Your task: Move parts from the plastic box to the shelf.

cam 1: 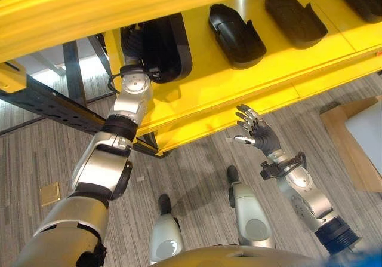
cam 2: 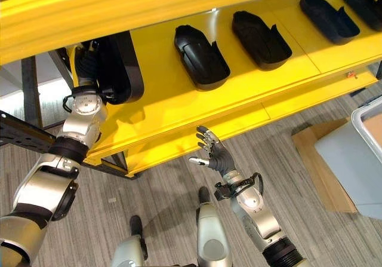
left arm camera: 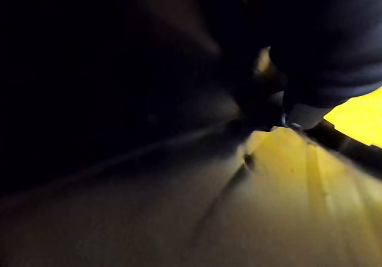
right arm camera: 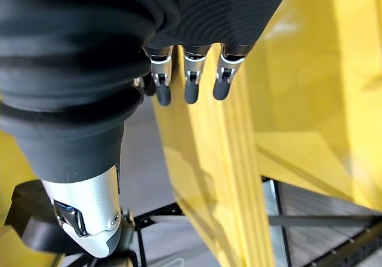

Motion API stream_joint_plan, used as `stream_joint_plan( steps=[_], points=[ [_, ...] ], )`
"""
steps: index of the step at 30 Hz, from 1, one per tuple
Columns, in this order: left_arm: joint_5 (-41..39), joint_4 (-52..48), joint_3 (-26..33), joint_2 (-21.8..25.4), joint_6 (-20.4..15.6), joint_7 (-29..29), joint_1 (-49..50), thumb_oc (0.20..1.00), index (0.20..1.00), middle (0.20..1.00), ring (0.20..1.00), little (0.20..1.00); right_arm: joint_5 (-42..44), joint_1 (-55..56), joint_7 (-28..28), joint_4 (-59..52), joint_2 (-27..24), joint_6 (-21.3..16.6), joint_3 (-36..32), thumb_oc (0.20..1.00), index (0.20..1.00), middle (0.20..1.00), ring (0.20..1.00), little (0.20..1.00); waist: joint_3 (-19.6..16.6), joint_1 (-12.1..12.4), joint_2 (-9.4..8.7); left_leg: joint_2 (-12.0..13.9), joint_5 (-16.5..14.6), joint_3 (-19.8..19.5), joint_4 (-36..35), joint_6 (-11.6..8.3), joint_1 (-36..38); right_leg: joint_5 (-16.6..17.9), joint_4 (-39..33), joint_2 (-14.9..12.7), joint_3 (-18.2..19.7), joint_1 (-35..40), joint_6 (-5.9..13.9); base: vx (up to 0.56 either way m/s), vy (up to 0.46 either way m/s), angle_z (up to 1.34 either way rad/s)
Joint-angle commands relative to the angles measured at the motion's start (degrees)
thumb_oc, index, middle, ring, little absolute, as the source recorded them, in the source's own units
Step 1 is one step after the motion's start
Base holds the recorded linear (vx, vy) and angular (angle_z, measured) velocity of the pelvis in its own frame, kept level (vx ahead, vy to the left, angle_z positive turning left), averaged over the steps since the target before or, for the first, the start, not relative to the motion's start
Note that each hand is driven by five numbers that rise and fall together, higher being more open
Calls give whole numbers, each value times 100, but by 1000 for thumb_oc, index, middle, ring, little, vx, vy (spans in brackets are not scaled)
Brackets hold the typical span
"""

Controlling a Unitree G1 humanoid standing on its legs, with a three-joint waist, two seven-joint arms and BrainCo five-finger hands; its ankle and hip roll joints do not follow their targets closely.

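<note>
Reaching into the yellow shelf (cam 1: 250,94), the left hand (cam 1: 136,40) meets a black part (cam 1: 170,49) standing on edge — its fingers are hidden. More parts (cam 2: 200,58) lie flat to the right. Below the shelf's front edge hovers the right hand (cam 2: 213,153), fingers spread, empty — the plastic box (cam 2: 370,135) sits at far right.

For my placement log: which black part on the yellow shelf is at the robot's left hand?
The leftmost black part, at the shelf end. The left hand reaches in beside it; its fingers are hidden. The other parts lie further right, apart from either hand.
</note>
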Motion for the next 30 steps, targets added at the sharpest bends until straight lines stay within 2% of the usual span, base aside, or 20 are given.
stream_joint_plan(
  steps=[1,4,8,10,13,19,27,30],
  points=[
    [-111,2,117,306,-219,22,-361,200,200,200,200,200,257,34,136,-558,-31,-379,-86,1000,1000,1000,1000,1000,-290,-24,-104,101,-7,-112,476,157,-524,-576,396,-352,95,163,166,0,0,0],
    [-101,532,-9,348,-92,12,-787,200,200,200,200,200,341,41,163,-546,-73,-384,-33,1000,1000,1000,1000,1000,-212,-70,-106,71,-13,-147,604,149,-714,-620,552,-373,122,3,159,-30,-11,7],
    [-541,1229,77,409,50,-53,-1245,200,200,200,200,200,443,49,150,-572,-172,-378,-12,1000,1000,1000,1000,1000,-104,-95,-137,55,-117,-214,885,148,-963,-746,820,-389,140,-201,138,-4,-16,1],
    [-664,1338,126,463,88,-61,-1330,200,200,200,200,200,468,69,118,-590,-190,-378,-38,1000,1000,1000,1000,1000,-84,-92,-140,58,-150,-253,986,151,-1076,-779,910,-393,137,-286,124,-6,-24,5],
    [-1288,1411,411,473,46,-64,-1274,200,200,200,200,200,480,119,17,-604,-185,-380,-92,1000,1000,1000,1000,1000,-57,-74,-156,42,-193,-299,1075,151,-1198,-835,1005,-403,145,-363,105,14,-21,7],
    [-1816,1455,729,446,76,9,-1153,200,200,200,200,200,446,120,-85,-598,-204,-347,-96,1000,1000,1000,1000,1000,-25,10,-175,17,-225,-367,1098,157,-1255,-902,1111,-406,114,-419,70,15,-12,7],
    [-1363,1585,535,489,255,-33,-1338,200,200,200,200,200,444,129,-44,-621,-301,-362,-152,1000,1000,1000,1000,1000,35,6,-194,-13,-202,-388,1036,158,-1270,-946,1165,-424,120,-490,56,3,0,4],
    [-877,1632,301,513,383,-74,-1529,200,200,200,200,200,453,123,-25,-611,-348,-368,-179,1000,1000,1000,1000,1000,42,-16,-188,-12,-178,-376,1013,157,-1300,-938,1169,-402,138,-539,58,0,0,0]
  ],
)
